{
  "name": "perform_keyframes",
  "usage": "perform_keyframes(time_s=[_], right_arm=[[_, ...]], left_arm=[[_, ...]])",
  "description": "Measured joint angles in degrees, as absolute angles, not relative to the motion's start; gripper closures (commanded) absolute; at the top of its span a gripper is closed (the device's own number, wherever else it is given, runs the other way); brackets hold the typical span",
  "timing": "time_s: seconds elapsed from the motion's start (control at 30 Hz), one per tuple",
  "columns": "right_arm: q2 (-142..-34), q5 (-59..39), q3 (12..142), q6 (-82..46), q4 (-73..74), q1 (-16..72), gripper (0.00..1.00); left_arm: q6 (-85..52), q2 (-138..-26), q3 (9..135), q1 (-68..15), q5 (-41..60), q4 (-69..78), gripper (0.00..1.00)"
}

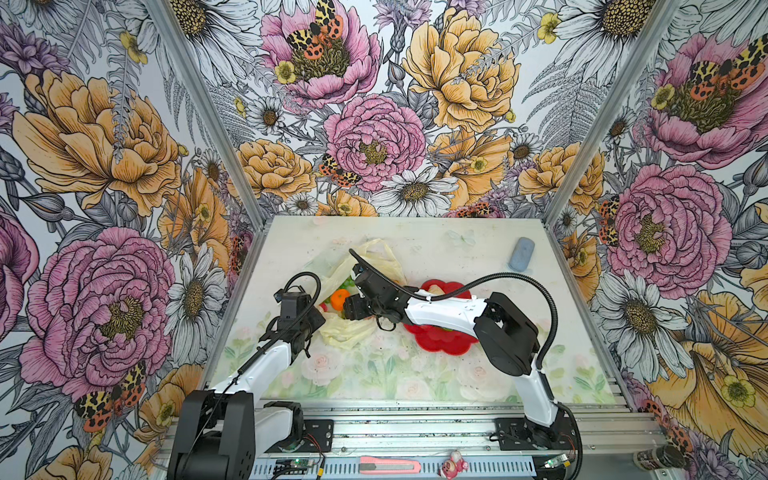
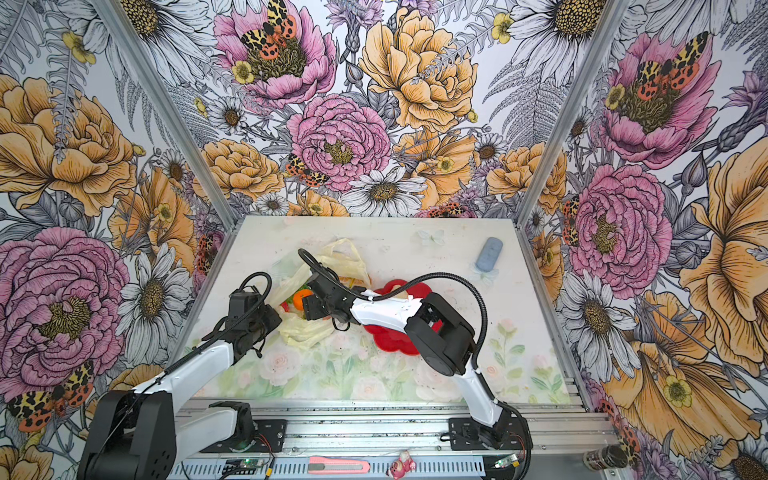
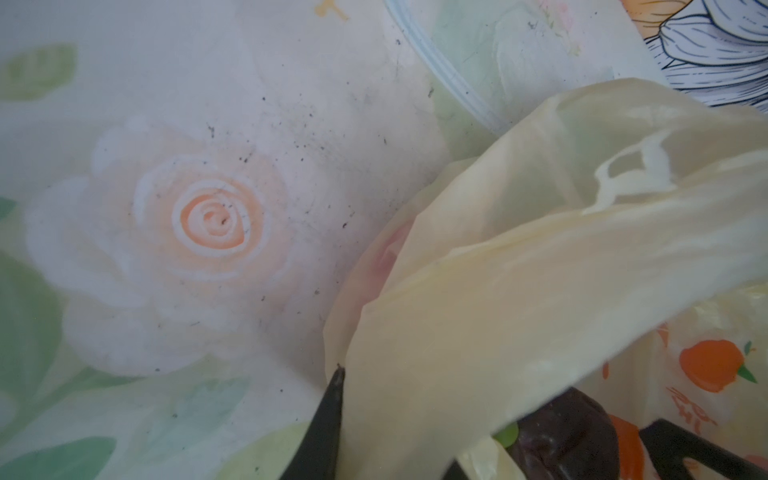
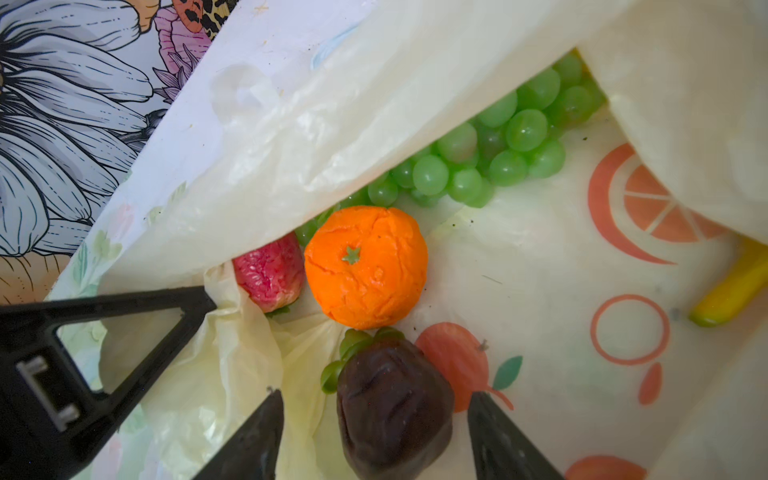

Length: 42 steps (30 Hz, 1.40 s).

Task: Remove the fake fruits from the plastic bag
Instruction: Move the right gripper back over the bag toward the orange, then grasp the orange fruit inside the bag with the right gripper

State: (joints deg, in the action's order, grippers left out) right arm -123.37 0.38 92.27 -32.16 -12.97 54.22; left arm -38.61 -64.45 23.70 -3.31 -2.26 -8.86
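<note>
L end effector (image 4: pixel 205 300) pinches plastic bag (image 1: pixel 351 332) rim; R end effector (image 4: pixel 374 395) spread round dark purple fruit (image 4: pixel 392 424), not touching.
Bag sits left of centre on counter (image 1: pixel 374 374), mouth held open; inside: red-pink fruit (image 4: pixel 270 274), orange (image 4: pixel 365 266), green grape bunch (image 4: pixel 498 141), banana (image 4: pixel 731 291). Step, I'd say: grab dark fruit. Hold L pinch up & taut so film clears the reach, centre fruit btwn jaws, close w/o snagging lining. Glossy skin may slip, so grip widest part, lift straight out twd red flower plate (image 1: pixel 440 345).
</note>
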Motion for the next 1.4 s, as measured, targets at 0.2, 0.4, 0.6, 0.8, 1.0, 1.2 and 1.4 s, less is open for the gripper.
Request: perform_keyframes(time_s=[0.2,0.4,0.6,0.8,1.0,1.2,1.4], right_arm=[[-128.90,0.80,99.29,-28.27,-12.73,54.22,0.20],[-134.21,1.23,104.73,-24.23,-12.99,54.22,0.19],[-137.58,1.23,109.43,-21.43,-14.04,54.37,0.15],[-141.88,1.26,114.98,-19.90,-15.62,54.43,0.18],[-142.65,2.20,115.46,-19.38,-17.82,54.43,0.28],[-142.52,3.22,115.26,-18.98,-17.96,54.43,0.38],[-139.52,3.81,111.70,-19.05,-18.50,54.39,0.41]], left_arm=[[-37.32,-58.74,21.30,-2.90,-0.47,-8.10,0.92],[-36.45,-57.54,21.26,-1.85,-0.05,-6.94,0.95],[-35.81,-57.41,20.53,-1.41,2.04,-5.63,1.00],[-35.53,-55.99,19.29,-1.26,4.29,-3.90,1.00],[-34.54,-53.47,18.72,-3.01,5.23,-3.09,1.00],[-33.74,-54.52,18.74,-5.54,5.23,-2.68,1.00],[-33.41,-56.27,18.74,-5.52,5.21,-2.66,1.00]])
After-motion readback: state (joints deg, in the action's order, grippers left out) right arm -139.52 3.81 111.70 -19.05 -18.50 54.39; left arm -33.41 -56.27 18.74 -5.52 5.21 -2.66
